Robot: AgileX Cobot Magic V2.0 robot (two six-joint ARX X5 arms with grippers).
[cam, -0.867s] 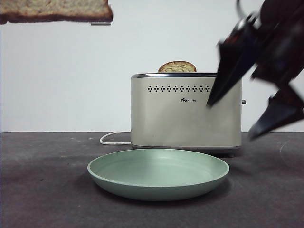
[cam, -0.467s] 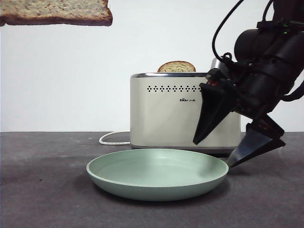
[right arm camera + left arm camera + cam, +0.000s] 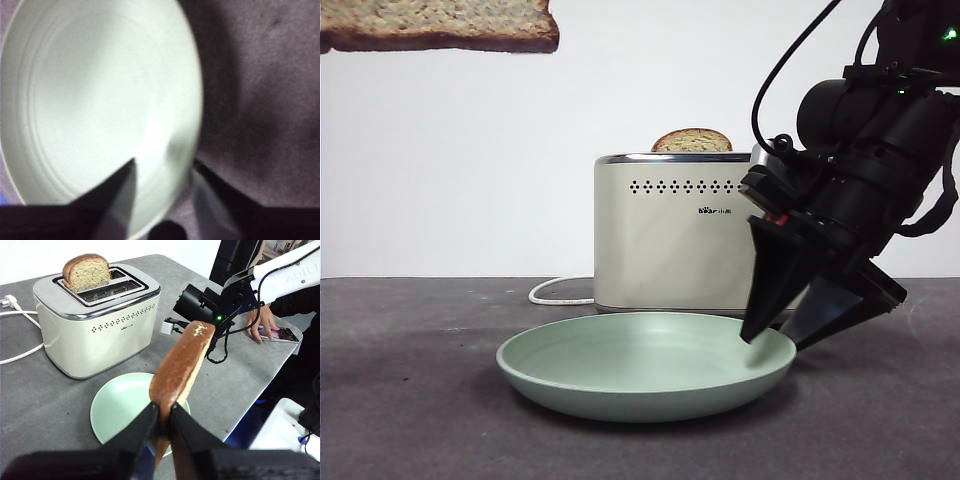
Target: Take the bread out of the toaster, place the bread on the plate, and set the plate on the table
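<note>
The bread point(image 3: 440, 25) is a flat tan slice with a dark crust, high at the top left of the front view. My left gripper point(image 3: 162, 412) is shut on its edge point(image 3: 180, 362) and holds it above the plate. The mint-green plate point(image 3: 640, 375) lies on the table point(image 3: 420, 400) in front of the cream toaster point(image 3: 680, 235). My right gripper point(image 3: 785, 335) is open and low at the plate's right rim. In the right wrist view point(image 3: 162, 167) one jaw is over the plate point(image 3: 90, 100) and the other is outside the rim.
A second, narrower slice point(image 3: 692, 141) stands in the toaster's slot point(image 3: 86, 272). A white cord point(image 3: 555, 292) runs left from behind the toaster. A person's hand with a phone point(image 3: 272, 327) rests near the table's edge, beyond the right arm point(image 3: 205, 307).
My right gripper has come down from the upper right to the plate's right rim, and the plate has shifted slightly left. The bread and left gripper have stayed put.
</note>
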